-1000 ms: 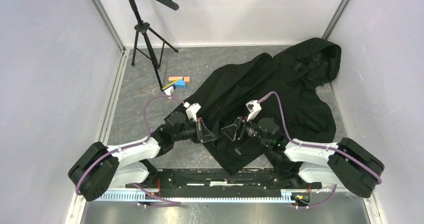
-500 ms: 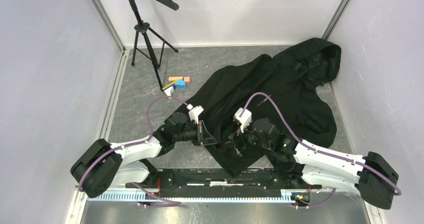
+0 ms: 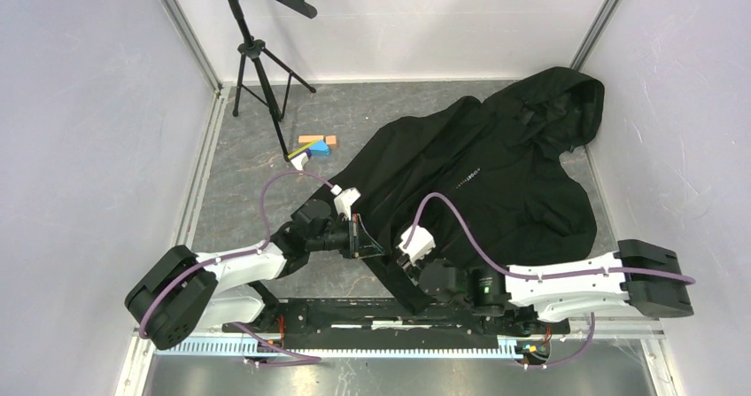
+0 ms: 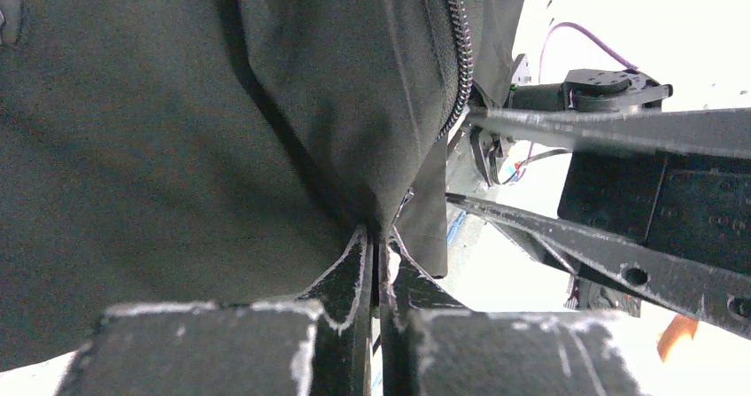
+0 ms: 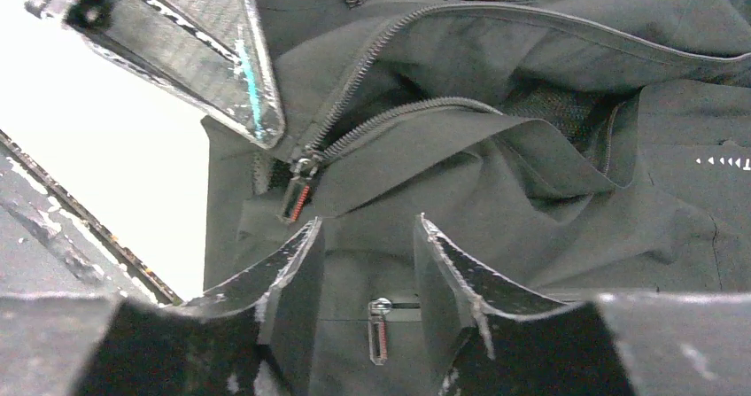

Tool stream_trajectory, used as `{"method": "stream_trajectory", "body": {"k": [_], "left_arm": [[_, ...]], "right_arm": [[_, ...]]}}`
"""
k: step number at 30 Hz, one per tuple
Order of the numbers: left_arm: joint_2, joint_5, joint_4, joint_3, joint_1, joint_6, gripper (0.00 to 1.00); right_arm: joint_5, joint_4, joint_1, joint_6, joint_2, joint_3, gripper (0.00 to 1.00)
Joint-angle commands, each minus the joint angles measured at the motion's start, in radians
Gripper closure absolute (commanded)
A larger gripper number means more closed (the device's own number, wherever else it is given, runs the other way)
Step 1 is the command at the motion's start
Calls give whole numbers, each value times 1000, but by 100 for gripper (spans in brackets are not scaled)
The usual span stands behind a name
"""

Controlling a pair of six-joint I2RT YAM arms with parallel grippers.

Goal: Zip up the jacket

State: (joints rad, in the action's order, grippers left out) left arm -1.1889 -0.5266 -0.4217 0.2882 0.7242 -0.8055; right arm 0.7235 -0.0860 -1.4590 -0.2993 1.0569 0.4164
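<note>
The black hooded jacket lies from the near middle of the floor to the far right corner, with white chest lettering showing. My left gripper is shut on the jacket's lower front edge, pinching a fold of fabric beside the zipper teeth. My right gripper is open just above the hem. In the right wrist view its gripper hovers over the fabric. The main zipper slider with its red pull lies just beyond its left finger. A pocket zip pull lies between the fingers.
A black tripod stand stands at the far left. Small coloured blocks lie on the grey floor left of the jacket. White walls close in left, right and behind. The arm base rail runs along the near edge.
My right arm has swung down toward the near edge, bringing its gripper low over the jacket's hem and uncovering the chest lettering. My left gripper has stayed shut on the fabric.
</note>
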Motion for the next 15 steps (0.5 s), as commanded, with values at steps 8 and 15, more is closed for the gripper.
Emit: {"method": "stream_trajectory", "body": {"k": [8, 15], "left_arm": [[-16, -33, -65, -10, 7, 15, 98], [-5, -33, -67, -15, 7, 14, 98]], "right_arm": [[226, 84, -84, -156, 275, 240, 53], [220, 111, -91, -216, 347, 266, 52]]}}
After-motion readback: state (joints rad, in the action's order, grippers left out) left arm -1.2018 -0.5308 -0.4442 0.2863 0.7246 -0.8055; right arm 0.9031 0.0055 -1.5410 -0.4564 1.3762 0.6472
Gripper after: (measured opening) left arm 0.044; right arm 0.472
